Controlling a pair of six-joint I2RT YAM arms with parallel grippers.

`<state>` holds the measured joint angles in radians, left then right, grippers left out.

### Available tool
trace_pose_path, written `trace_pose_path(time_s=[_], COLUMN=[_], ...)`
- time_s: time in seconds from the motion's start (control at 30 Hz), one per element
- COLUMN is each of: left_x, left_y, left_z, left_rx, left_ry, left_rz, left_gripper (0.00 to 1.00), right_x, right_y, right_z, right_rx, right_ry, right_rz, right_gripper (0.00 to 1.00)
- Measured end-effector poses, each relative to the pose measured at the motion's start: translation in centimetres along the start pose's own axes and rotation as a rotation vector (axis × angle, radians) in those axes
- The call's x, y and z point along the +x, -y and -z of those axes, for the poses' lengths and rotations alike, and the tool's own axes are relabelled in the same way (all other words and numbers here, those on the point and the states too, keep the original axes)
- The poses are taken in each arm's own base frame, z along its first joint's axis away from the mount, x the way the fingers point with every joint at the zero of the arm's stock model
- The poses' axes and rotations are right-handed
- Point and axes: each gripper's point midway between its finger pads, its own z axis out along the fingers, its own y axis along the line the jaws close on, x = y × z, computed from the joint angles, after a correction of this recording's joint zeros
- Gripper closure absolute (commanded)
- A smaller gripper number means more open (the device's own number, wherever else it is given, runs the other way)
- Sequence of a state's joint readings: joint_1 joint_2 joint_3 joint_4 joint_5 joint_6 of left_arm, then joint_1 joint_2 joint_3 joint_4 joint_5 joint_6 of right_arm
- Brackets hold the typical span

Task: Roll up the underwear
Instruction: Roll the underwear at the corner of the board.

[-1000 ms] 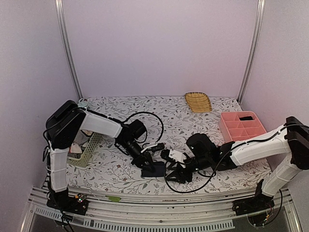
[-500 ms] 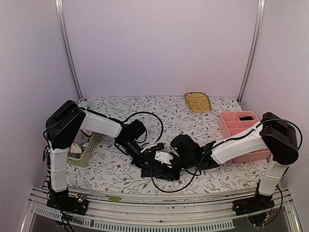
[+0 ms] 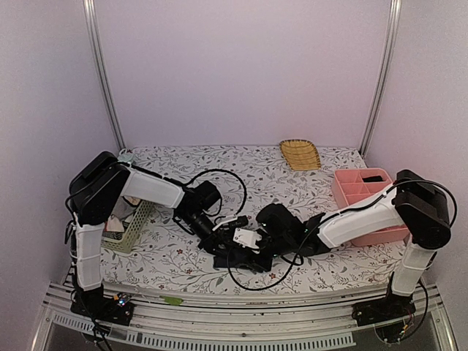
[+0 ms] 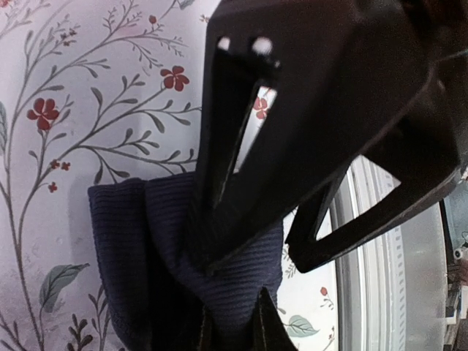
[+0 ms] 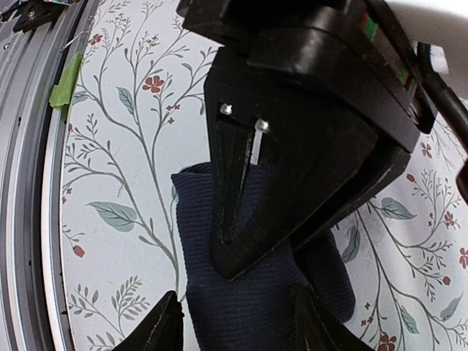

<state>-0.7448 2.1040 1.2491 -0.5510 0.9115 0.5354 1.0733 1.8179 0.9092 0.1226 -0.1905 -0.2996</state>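
The underwear (image 3: 229,259) is a small bundle of dark, ribbed cloth on the flowered table cover near the front edge. My left gripper (image 3: 221,247) comes in from the left and is shut on one end of it. In the left wrist view the cloth (image 4: 139,248) bunches between the two narrow fingertips of that gripper (image 4: 232,333). My right gripper (image 3: 243,258) reaches in from the right and stands open astride the bundle. In the right wrist view its tips (image 5: 240,325) are wide apart, the underwear (image 5: 196,219) lies between them, and a left finger (image 5: 292,168) presses on top.
A pink divided box (image 3: 365,191) stands at the right. A yellow woven dish (image 3: 300,154) sits at the back. A pale green basket (image 3: 135,223) holding cloth is at the left. The metal front rail (image 5: 22,146) with green tape (image 5: 67,80) runs close to the bundle.
My right gripper has moved left along the front of the table, from clear of the underwear to astride it beside the left gripper. The left arm has held still.
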Motion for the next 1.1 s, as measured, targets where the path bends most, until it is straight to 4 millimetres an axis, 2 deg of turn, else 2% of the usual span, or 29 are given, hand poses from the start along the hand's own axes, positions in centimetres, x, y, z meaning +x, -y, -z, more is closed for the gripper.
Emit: trace_pose_path(time_s=[0.17,0.3,0.37,0.43,0.5,0.53,0.7,0.8,0.9,1.03,1.1], left_x=[0.0,0.0,0.0,0.0,0.1,0.2,0.8,1.2,0.9,-1.3,-2.2], left_y=[-0.2,-0.2,-0.2,-0.3,-0.3,-0.3,-0.7,-0.7,-1.0,-0.1,0.6], left_z=[0.2,0.2,0.3,0.3,0.4,0.5,1.2,2.7,6.0,10.2,11.3], left_rx=[-0.001,0.004,0.006,0.008,0.009,0.008,-0.036,-0.135,-0.307,-0.500,-0.555], left_ry=[0.005,0.008,0.010,0.011,0.010,0.011,0.017,0.024,0.064,0.175,0.211], left_rz=[0.004,0.007,0.009,0.011,0.019,0.023,0.048,0.038,-0.015,-0.150,-0.203], left_gripper=[0.90,0.89,0.88,0.85,0.76,0.71,0.48,0.45,0.43,0.43,0.43], right_x=[0.5,1.1,1.7,2.0,1.9,1.9,1.6,1.5,1.3,0.9,0.6], right_y=[0.0,-0.1,-0.1,0.0,0.1,0.0,-0.3,-0.3,-0.2,-0.1,0.0], right_z=[1.4,1.2,0.6,0.0,-0.1,-0.2,-0.2,-0.3,-0.5,-1.1,-1.5], right_rx=[0.018,0.014,0.008,0.007,0.000,-0.003,-0.026,-0.056,-0.104,-0.188,-0.236], right_ry=[-0.026,-0.048,-0.065,-0.078,-0.080,-0.083,-0.076,-0.074,-0.080,-0.096,-0.102], right_rz=[-0.004,-0.007,-0.010,-0.018,-0.021,-0.022,-0.035,-0.064,-0.124,-0.229,-0.285], right_gripper=[0.44,0.47,0.56,0.75,0.95,1.00,1.00,1.00,1.00,1.00,1.00])
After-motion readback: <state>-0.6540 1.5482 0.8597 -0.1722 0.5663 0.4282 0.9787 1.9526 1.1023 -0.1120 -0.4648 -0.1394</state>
